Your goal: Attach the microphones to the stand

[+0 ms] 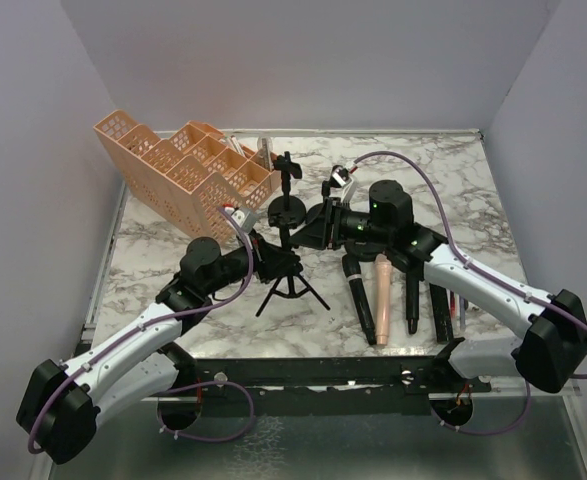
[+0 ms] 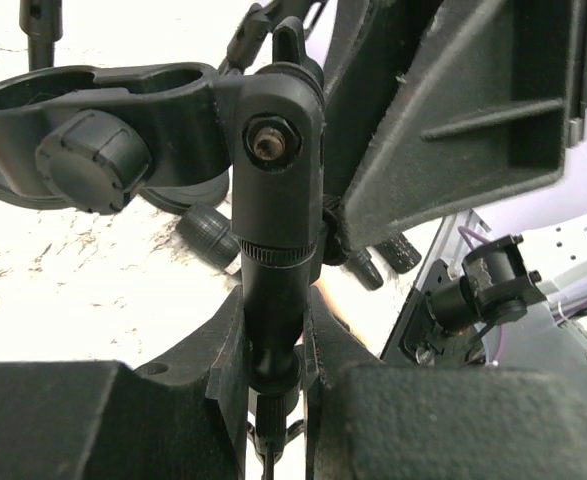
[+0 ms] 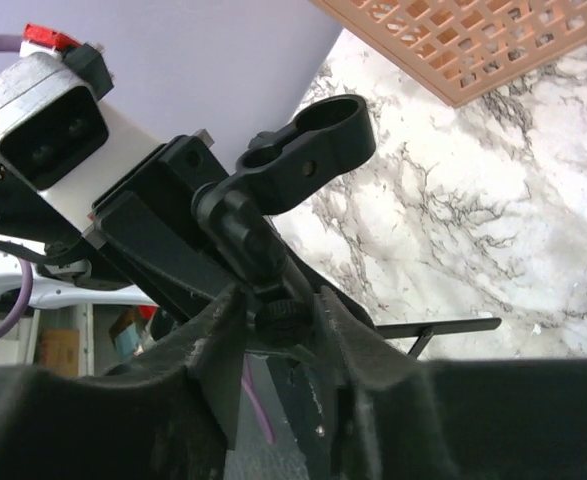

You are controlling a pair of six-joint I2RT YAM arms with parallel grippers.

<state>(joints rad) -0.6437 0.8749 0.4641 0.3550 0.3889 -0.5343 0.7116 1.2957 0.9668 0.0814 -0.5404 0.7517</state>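
The black tripod stand (image 1: 292,287) rises mid-table. My left gripper (image 1: 276,262) is shut on its upright stem (image 2: 271,300), just under the clip head (image 2: 123,110). My right gripper (image 1: 315,228) comes in from the right at the top of the stand. Its fingers (image 3: 223,340) hug the knurled knob (image 3: 289,318) below the clip (image 3: 308,160). The microphones lie side by side near the front right: a black one (image 1: 359,297), a pale pink one (image 1: 382,297), and two more black ones (image 1: 411,302) (image 1: 440,312). None is in the clip.
A second stand on a round base (image 1: 288,210) is just behind the tripod. An orange lattice organiser (image 1: 188,165) fills the back left. Thin pens (image 1: 459,312) lie right of the microphones. The tripod's legs spread towards the front edge.
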